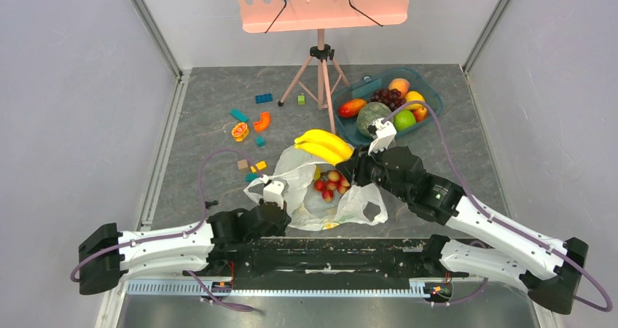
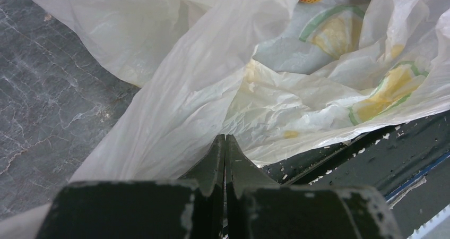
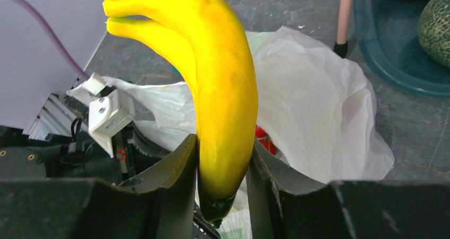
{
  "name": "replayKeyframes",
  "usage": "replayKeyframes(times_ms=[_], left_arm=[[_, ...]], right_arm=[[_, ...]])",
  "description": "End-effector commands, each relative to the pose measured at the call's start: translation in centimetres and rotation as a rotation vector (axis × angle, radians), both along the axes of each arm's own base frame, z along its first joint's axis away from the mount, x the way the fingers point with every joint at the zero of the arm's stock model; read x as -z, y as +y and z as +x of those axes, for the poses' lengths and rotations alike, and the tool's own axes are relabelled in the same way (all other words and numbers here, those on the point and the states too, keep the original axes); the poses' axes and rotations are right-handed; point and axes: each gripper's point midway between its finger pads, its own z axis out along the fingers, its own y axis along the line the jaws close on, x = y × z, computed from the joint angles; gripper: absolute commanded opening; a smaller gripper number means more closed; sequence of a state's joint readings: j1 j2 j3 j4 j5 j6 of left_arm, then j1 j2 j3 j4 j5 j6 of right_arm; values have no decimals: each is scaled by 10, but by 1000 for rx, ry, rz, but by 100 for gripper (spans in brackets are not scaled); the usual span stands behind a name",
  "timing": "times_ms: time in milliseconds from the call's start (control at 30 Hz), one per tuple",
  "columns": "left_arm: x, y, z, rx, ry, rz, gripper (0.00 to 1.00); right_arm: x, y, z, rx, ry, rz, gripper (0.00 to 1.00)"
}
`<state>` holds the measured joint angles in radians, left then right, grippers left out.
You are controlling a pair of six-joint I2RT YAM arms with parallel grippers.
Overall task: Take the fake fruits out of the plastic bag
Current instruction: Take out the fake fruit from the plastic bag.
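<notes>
The plastic bag (image 1: pixel 302 197) lies crumpled and open between the two arms, a thin white film with a yellow-green print (image 2: pixel 382 90). A cluster of red-pink balls (image 1: pixel 330 184) rests inside it, partly showing in the right wrist view (image 3: pixel 264 139). The yellow banana bunch (image 1: pixel 324 146) is lifted over the bag's far edge. My right gripper (image 1: pixel 351 169) is shut on its stem end (image 3: pixel 225 117), one finger on each side. My left gripper (image 1: pixel 275 198) is shut at the bag's near left edge, with the film (image 2: pixel 175 106) pinched at its tips and drawn taut.
A teal tray (image 1: pixel 431 95) with a melon, grapes and other fruits sits at the far right. A pink music stand's tripod (image 1: pixel 321 76) stands behind the bag. Toy blocks (image 1: pixel 240 115) and an orange slice (image 1: pixel 240 131) lie to the far left. Grey walls close in both sides.
</notes>
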<state>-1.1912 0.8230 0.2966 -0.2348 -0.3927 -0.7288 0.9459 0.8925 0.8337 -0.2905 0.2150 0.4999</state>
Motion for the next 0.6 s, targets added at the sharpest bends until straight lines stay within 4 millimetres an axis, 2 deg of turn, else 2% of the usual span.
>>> replayKeyframes(times_ms=[0,267,567], left_arm=[[-16,-5,6,-48,-20,-58,2],[-16,-6,7,-42,-20,-48,2],[-14,-4,6,-46,-21,-52,2]], right_arm=[[-41,2,22,41,-96,77,12],[-38,-41,69,188,-114,10,12],[-16,-88,123,292,-83,-152,12]])
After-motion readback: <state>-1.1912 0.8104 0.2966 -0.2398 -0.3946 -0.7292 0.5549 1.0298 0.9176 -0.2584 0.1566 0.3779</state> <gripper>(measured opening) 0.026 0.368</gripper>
